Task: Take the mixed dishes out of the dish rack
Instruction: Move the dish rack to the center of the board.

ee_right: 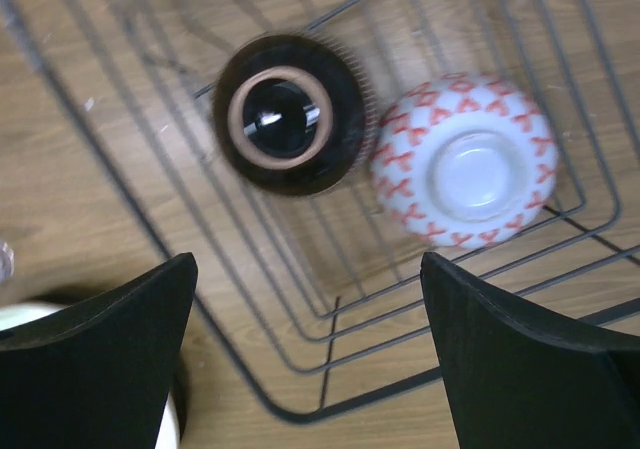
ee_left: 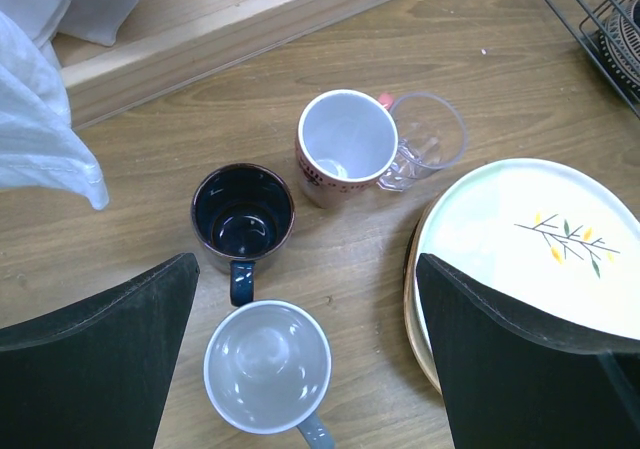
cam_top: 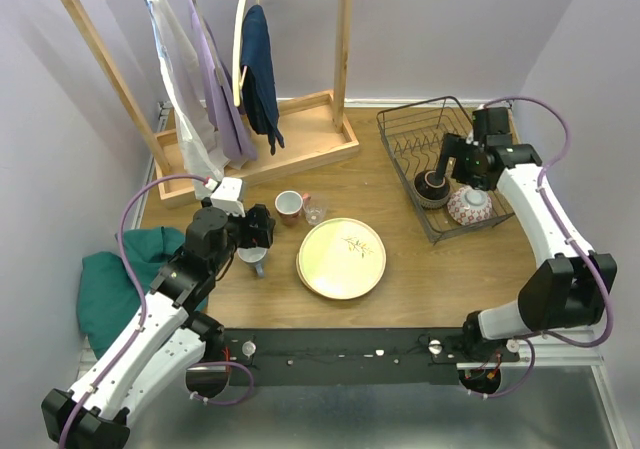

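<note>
The dark wire dish rack (cam_top: 405, 129) stands at the back right and holds an upturned dark bowl (cam_top: 433, 187) (ee_right: 288, 114) and an upturned white bowl with red marks (cam_top: 469, 205) (ee_right: 463, 159). My right gripper (ee_right: 305, 354) hangs open above the rack's middle, empty. On the table stand the stacked plates with a twig mark (cam_top: 342, 257) (ee_left: 540, 239), a pink mug (ee_left: 346, 144), a clear glass (ee_left: 428, 139), a dark blue mug (ee_left: 243, 214) and a grey mug (ee_left: 268, 366). My left gripper (ee_left: 305, 359) is open above the grey mug, empty.
A wooden clothes rack (cam_top: 250, 139) with hanging garments stands at the back left. A green cloth (cam_top: 110, 279) lies off the table's left edge. The pale grey walls close in on both sides.
</note>
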